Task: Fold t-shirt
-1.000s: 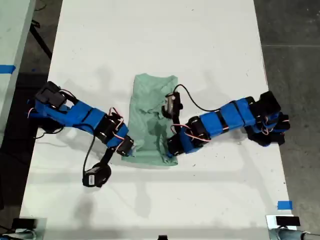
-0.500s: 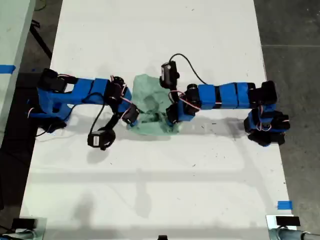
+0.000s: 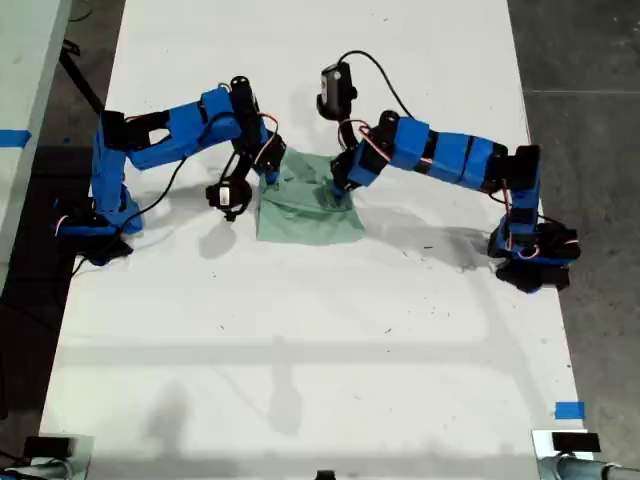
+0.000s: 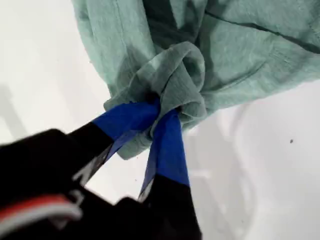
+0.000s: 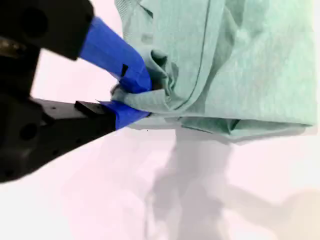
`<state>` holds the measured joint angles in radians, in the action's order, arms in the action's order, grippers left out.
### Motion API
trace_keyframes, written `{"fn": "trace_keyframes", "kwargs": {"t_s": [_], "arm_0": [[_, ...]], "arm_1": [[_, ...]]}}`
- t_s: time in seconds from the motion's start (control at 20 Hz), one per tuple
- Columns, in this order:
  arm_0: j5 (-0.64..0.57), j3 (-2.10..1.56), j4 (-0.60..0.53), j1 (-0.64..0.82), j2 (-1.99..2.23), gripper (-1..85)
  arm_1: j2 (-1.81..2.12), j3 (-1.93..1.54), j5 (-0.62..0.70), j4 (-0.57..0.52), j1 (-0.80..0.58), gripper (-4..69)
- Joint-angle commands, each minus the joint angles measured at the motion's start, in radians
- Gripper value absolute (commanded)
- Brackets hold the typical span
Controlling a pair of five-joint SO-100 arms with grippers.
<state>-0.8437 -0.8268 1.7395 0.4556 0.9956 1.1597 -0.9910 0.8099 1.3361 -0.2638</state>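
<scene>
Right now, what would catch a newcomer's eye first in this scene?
Two blue arms meet over a pale green t-shirt on the white table. My first gripper and my second gripper each pinch a bunched corner of it, and the cloth lies doubled over.

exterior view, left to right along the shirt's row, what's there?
Blue tape at the left edge → arm base → dangling wrist camera → t-shirt → other arm's base.
</scene>
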Motion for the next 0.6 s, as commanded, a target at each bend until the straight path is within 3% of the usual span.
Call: {"fn": "trace_keyframes", "kwargs": {"t_s": [0.0,0.1,0.15,0.2,0.3,0.55], "arm_0": [[-0.021,0.052,-0.048,0.075,0.012,0.4],[-0.028,0.069,-0.054,0.107,0.015,10.7],[-0.028,0.071,-0.054,0.123,0.031,21.3],[-0.02,0.067,-0.048,0.14,0.061,26.6],[-0.003,0.055,-0.04,0.169,0.164,31.5],[-0.002,0.02,0.018,0.295,0.469,30.8]], "arm_1": [[-0.002,0.078,0.011,-0.008,-0.061,-1.3],[-0.009,0.08,0.006,-0.006,-0.123,1.1],[-0.008,0.092,-0.003,0.015,-0.16,19.0],[0.0,0.121,0.005,0.044,-0.193,33.0],[0.052,0.181,0.035,0.104,-0.253,30.5],[0.316,0.129,0.084,0.239,-0.422,22.9]]}}
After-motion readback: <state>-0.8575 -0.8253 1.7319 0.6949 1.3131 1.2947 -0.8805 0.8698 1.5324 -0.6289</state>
